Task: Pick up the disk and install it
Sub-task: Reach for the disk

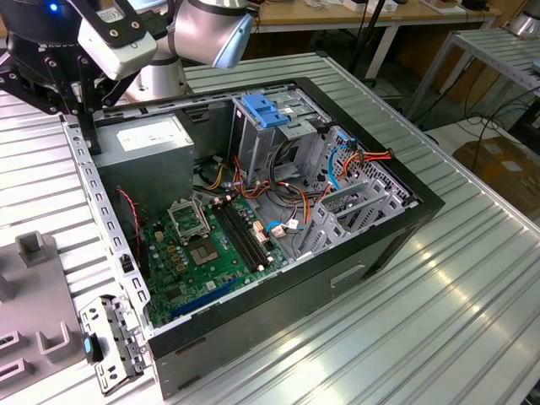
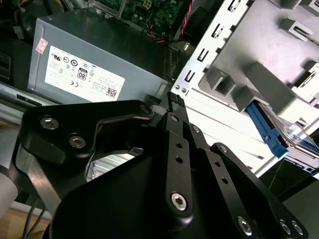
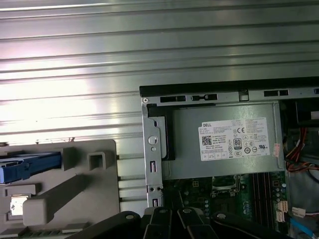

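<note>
The disk [image 3: 27,166] lies on a grey fixture block [image 3: 75,189] on the table, outside the open computer case; its blue side rail and a strip of silver metal show. In the second wrist view the disk [image 2: 271,133] sits at the edge of that fixture [image 2: 259,74], partly cut off by the frame. My black gripper [image 1: 84,118] hangs over the case's back corner by the power supply, at the exterior view's left. It is well apart from the disk and nothing shows in it. Its linkage [image 2: 174,149] blocks much of the second wrist view.
The open case [image 1: 405,211] holds a grey power-supply box [image 1: 148,135], a green motherboard [image 1: 202,245], loose coloured cables and a tall metal cage with a light-blue top [image 1: 266,110]. Ribbed metal table [image 1: 439,321] surrounds it. A loose metal bracket [image 1: 110,337] lies by the case's front corner.
</note>
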Controlling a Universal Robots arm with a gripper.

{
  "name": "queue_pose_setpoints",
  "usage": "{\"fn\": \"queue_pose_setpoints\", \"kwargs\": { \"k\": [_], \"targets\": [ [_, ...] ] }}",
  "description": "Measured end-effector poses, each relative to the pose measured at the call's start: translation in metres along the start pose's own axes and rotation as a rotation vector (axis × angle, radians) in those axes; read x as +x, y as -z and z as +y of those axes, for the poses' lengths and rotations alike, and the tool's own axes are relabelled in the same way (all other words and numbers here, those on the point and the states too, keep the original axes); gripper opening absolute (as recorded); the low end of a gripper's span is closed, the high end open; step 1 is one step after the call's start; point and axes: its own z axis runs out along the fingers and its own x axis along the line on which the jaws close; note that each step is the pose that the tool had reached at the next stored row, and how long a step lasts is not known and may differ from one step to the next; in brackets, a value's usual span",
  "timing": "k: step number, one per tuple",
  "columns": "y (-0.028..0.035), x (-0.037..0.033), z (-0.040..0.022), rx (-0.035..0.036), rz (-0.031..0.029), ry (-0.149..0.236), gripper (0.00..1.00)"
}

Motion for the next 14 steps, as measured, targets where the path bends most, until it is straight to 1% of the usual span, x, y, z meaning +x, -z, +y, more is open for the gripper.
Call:
{"fn": "queue_pose_setpoints", "kwargs": {
  "k": [6, 14],
  "targets": [
    [0.0, 0.0032, -0.0002, 0.0, 0.0007, 0.0, 0.11],
    [0.0002, 0.0103, -0.0008, 0.0001, 0.0015, 0.0, 0.11]
  ]
}}
